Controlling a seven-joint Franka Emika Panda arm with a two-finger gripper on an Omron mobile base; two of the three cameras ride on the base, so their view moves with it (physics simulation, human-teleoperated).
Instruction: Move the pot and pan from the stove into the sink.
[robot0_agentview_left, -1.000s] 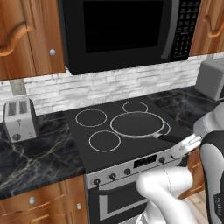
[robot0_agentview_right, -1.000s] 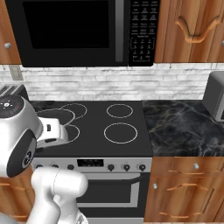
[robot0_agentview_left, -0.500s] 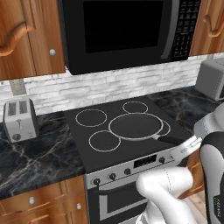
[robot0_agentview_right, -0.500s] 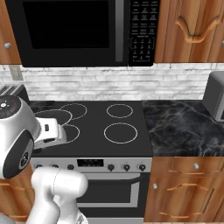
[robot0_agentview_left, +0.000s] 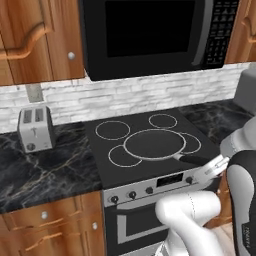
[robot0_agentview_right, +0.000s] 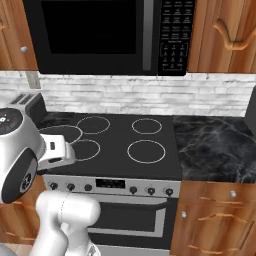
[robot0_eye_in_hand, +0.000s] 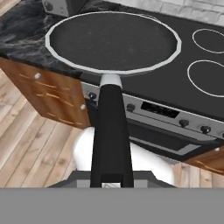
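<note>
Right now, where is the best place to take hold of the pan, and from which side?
Grip the pan by its short black stick handle, coming from the stove's front. The handle points out past the front edge, while the body is wide, flat and shallow. The end effector appears already shut on the handle's far end.

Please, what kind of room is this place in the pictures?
It looks like a home kitchen. A black stove with ring burners and knobs stands under a built-in microwave, a toaster sits on the dark marble counter, and wooden cabinets hang above.
</note>
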